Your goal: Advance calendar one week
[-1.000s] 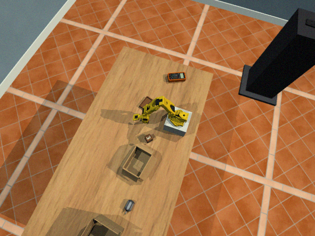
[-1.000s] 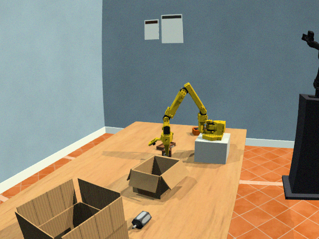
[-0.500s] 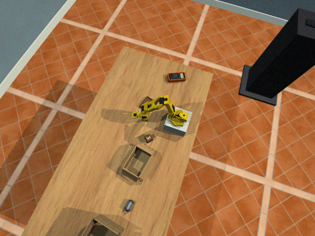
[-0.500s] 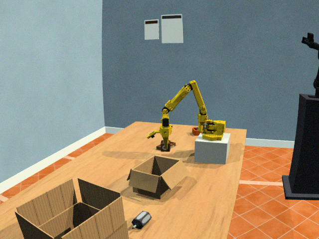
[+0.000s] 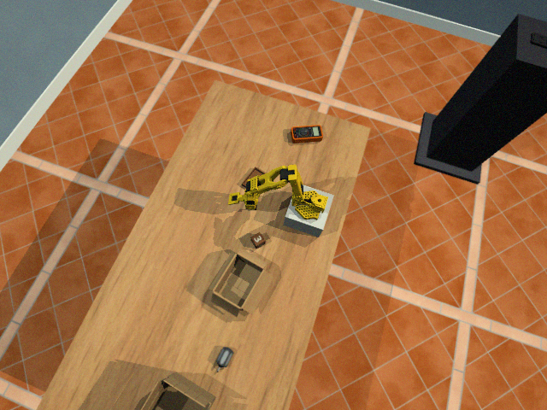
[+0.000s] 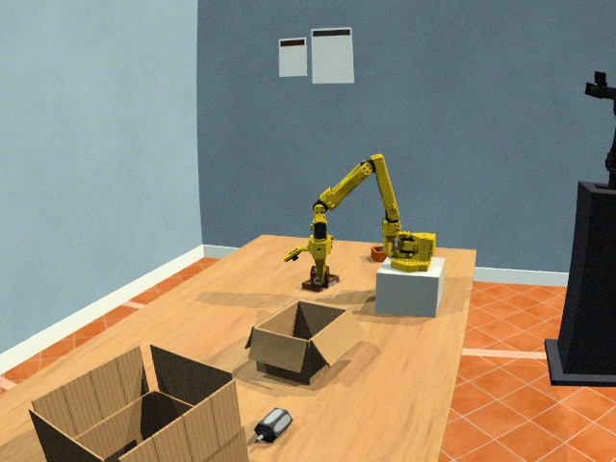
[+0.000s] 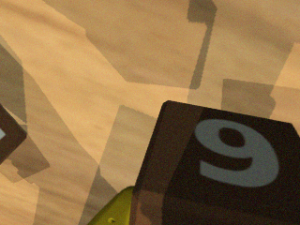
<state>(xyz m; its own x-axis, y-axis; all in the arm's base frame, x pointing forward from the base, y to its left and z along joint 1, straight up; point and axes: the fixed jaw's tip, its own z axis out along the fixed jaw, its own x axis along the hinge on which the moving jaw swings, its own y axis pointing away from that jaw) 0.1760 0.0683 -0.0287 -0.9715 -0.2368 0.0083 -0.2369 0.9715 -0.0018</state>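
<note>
On the wooden worktop (image 5: 185,282), going left to right, the yellow gripper (image 6: 319,269) comes first, closed on a dark brown cube with a pale 9 (image 7: 234,159), held above the worktop just in front of the dark calendar tray (image 6: 328,281). Nearer, an open cardboard box (image 6: 303,338) stands. A second dark cube showing a 3 (image 5: 258,239) lies between box and white pedestal (image 6: 407,293). Near the far edge lies an orange multimeter (image 5: 306,133).
</note>
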